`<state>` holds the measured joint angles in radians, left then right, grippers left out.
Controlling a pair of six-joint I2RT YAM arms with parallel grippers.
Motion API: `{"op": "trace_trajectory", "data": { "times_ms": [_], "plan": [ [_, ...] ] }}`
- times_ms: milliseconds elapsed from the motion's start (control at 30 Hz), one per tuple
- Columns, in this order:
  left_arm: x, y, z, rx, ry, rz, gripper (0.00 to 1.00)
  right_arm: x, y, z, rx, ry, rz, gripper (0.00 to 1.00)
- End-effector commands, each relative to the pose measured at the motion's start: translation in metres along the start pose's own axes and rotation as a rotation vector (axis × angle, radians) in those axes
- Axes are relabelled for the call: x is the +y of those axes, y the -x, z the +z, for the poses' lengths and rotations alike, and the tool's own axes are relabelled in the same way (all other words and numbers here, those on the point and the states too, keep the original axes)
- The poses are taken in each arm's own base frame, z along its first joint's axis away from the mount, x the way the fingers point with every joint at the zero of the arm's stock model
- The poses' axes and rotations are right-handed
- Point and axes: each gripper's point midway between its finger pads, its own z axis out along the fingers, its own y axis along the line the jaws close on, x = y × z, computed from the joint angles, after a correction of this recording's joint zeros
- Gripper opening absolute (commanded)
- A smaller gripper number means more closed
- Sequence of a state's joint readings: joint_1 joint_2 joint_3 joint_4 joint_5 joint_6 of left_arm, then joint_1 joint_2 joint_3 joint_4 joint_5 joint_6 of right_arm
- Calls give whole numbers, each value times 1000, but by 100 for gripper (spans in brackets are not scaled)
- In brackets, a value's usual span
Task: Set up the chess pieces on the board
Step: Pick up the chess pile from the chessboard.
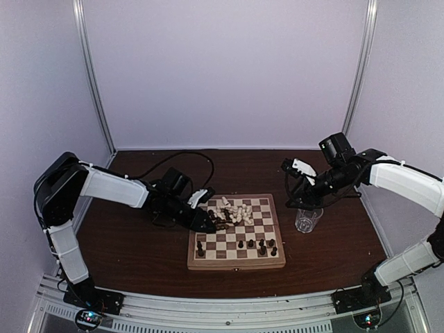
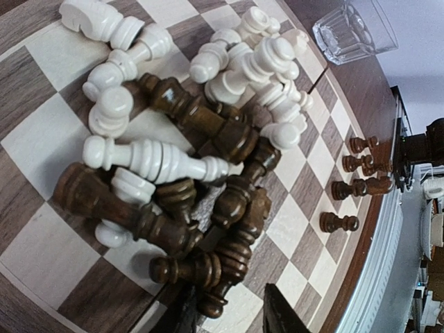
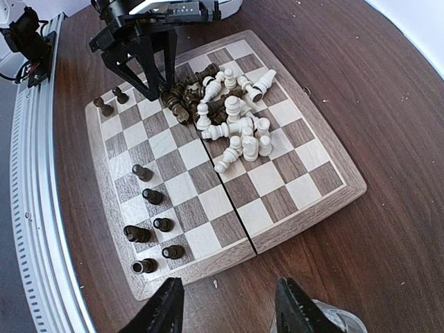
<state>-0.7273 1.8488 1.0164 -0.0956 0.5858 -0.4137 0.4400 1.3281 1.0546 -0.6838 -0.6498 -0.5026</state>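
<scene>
Several dark chess pieces (image 1: 251, 244) stand at the board's (image 1: 236, 265) 6 o'clock; the heap (image 1: 232, 211) at 12 is unsorted. Left gripper (image 3: 161, 94) narrow, right gripper (image 3: 229, 284) wide, both empty.

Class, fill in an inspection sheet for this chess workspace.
Surface: dark wooden table, board at centre.
Job's things: chess pieces, white and dark, heaped on the board's far half; several dark pieces standing near its front edge.
Clutter: clear glass right of the board.
Grippers: left gripper down at the heap's dark side, grip unclear; right gripper open, raised near the glass.
Cables: black cable looped behind the left arm.
Surroundings: pale walls; metal rail in front.
</scene>
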Motion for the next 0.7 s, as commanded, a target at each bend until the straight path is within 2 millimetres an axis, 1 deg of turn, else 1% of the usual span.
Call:
{"op": "trace_trajectory", "data": {
  "times_ms": [0,167,233,400,500,667],
  "plan": [
    [4,-6,2,-3,-1,13,33,3,-2,1,2,11,-10,47],
    [6,-9,6,-12,-15,20,23,3,-2,2,5,13,-6,47],
    [6,-11,7,-7,-18,11,20,3,-2,2,6,13,-6,47],
    [2,-5,6,-39,-37,27,13,2,-3,3,10,14,-4,47],
    [-5,-1,0,-61,-50,40,10,3,-3,3,10,16,-3,47],
    [-28,12,-25,-108,-77,78,9,7,1,3,5,44,-9,47]
  ]
}}
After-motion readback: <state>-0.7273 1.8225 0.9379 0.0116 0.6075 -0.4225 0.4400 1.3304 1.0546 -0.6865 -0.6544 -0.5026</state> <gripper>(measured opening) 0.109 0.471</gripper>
